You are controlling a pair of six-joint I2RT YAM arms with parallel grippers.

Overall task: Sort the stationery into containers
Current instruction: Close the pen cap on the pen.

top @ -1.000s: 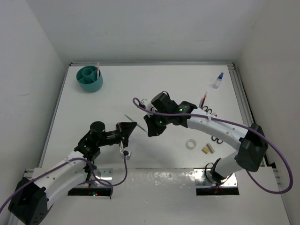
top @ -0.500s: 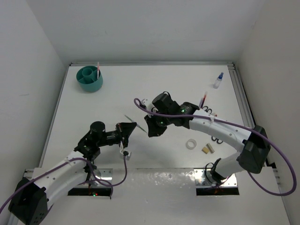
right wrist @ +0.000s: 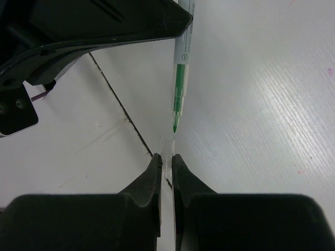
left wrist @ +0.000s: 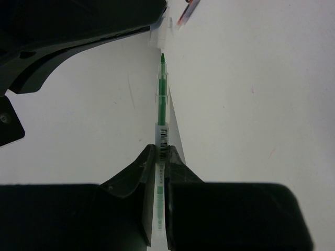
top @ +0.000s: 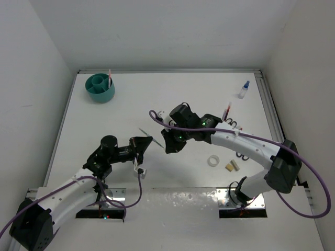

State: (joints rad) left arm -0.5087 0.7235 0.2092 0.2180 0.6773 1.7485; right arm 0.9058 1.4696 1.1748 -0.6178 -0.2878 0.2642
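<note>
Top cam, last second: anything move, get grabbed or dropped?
Only the right arm moved: its elbow drifted slightly right and nearer. Nothing was grabbed or released. The left gripper stays shut on the green pen, and the right gripper on a small clear piece. The teal pot, tape ring and bottle are unmoved.

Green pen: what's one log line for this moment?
left gripper: shut on green pen | right gripper: shut on clear cap | pen tip pointing at cap
</note>
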